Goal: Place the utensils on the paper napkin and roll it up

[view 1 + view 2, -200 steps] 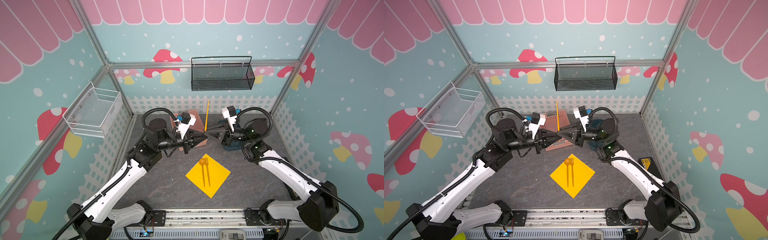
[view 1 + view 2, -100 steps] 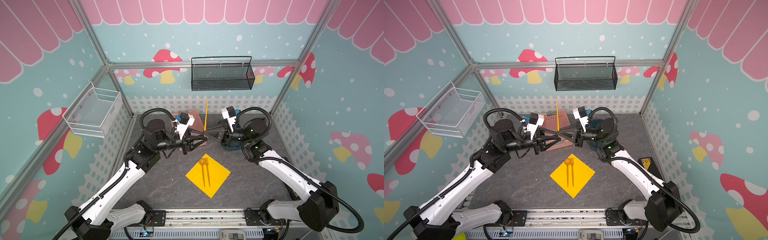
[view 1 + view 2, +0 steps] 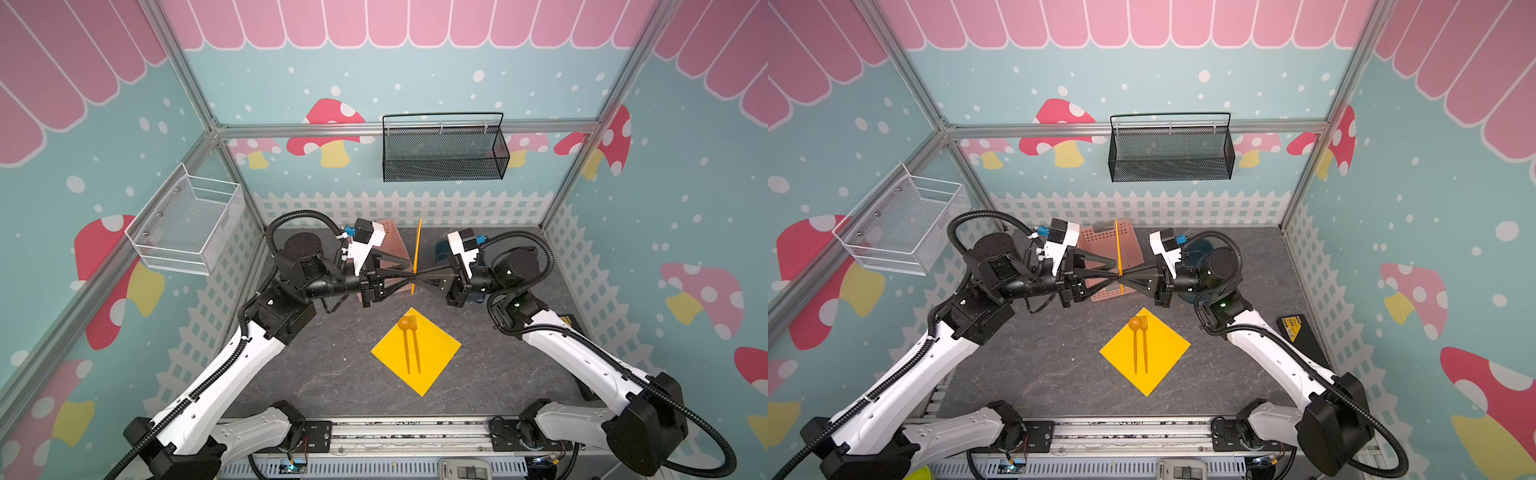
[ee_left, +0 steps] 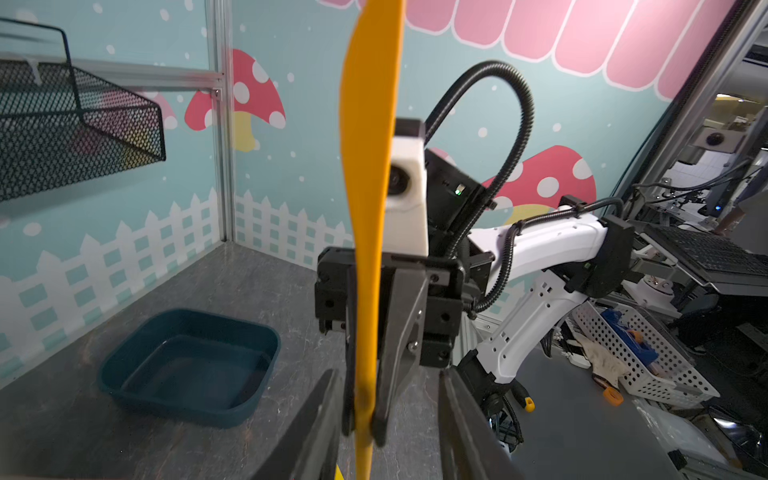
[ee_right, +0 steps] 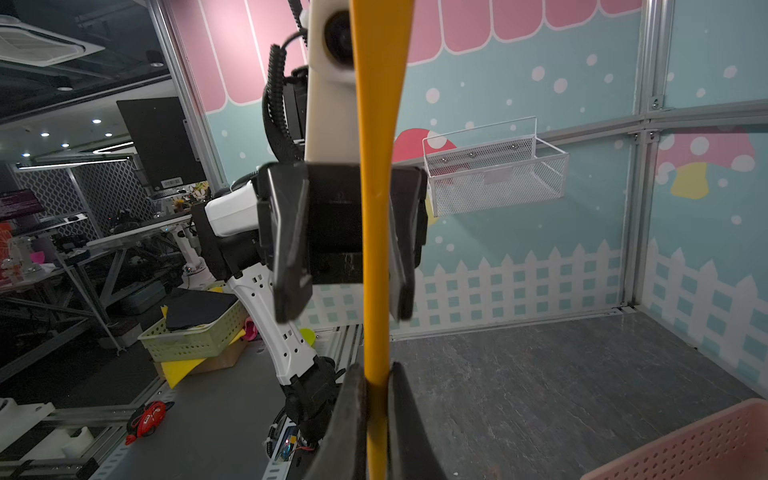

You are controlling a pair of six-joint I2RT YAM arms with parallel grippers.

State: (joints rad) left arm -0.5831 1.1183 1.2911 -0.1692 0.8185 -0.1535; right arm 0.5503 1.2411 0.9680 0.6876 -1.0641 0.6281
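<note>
An orange-tan knife [image 3: 417,249] [image 3: 1118,253] stands upright in the air above the table's back, in front of the pink basket. My right gripper [image 3: 417,277] [image 5: 376,374] is shut on the knife's [image 5: 376,208] lower handle. My left gripper [image 3: 410,278] [image 4: 388,374] faces it from the other side, open, its fingers standing apart on either side of the knife [image 4: 368,166] without touching it. The yellow paper napkin [image 3: 432,357] [image 3: 1163,353] lies flat as a diamond on the table. A spoon [image 3: 404,323] and a fork [image 3: 414,332] lie side by side on it.
A pink perforated basket [image 3: 390,245] [image 5: 685,449] stands behind the grippers and a dark teal tray [image 4: 187,365] behind the right wrist. A black mesh basket [image 3: 442,153] hangs on the back wall, a white wire basket [image 3: 187,224] on the left wall.
My left gripper's jaws have opened off the knife. The right gripper has tightened and stays shut on it, and the knife still stands upright but a little lower.
</note>
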